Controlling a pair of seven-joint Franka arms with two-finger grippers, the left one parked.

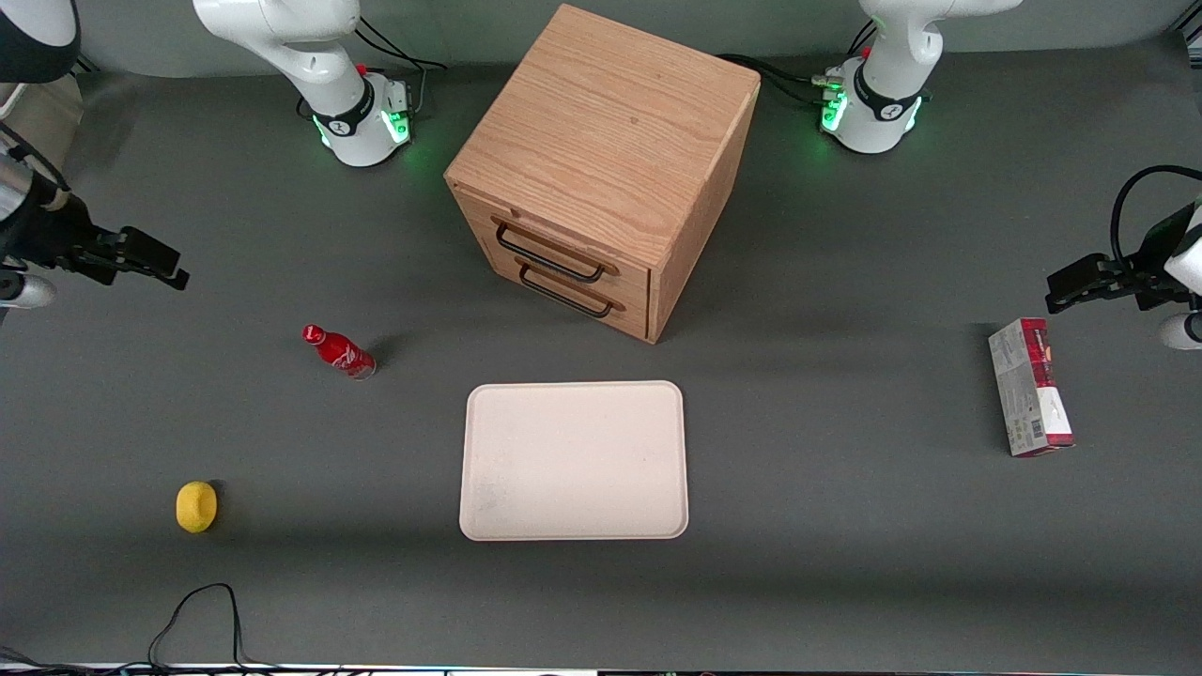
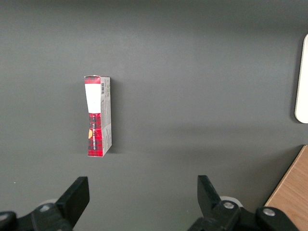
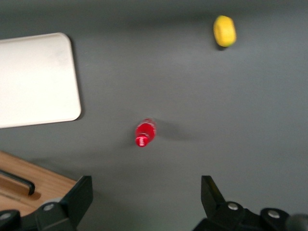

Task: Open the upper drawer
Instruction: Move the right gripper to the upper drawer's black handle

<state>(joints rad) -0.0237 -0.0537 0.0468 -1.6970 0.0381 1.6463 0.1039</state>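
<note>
The wooden cabinet [image 1: 610, 160] stands at the middle of the table, turned at an angle. Its upper drawer [image 1: 563, 239] is shut flush, with a thin black wire handle [image 1: 549, 255]. The matching bottom drawer [image 1: 577, 299] below it is shut too. My gripper [image 1: 158, 263] hangs open and empty above the table toward the working arm's end, well apart from the cabinet. In the right wrist view my gripper [image 3: 144, 192] is open over bare table, with a cabinet corner [image 3: 38, 185] and a black handle [image 3: 17, 180] in sight.
A red bottle [image 1: 340, 351] stands between my gripper and the cabinet, nearer the camera; it also shows in the right wrist view [image 3: 144, 133]. A yellow object [image 1: 196, 506], a beige tray [image 1: 574, 460] and a red-and-white box [image 1: 1030, 399] lie on the table.
</note>
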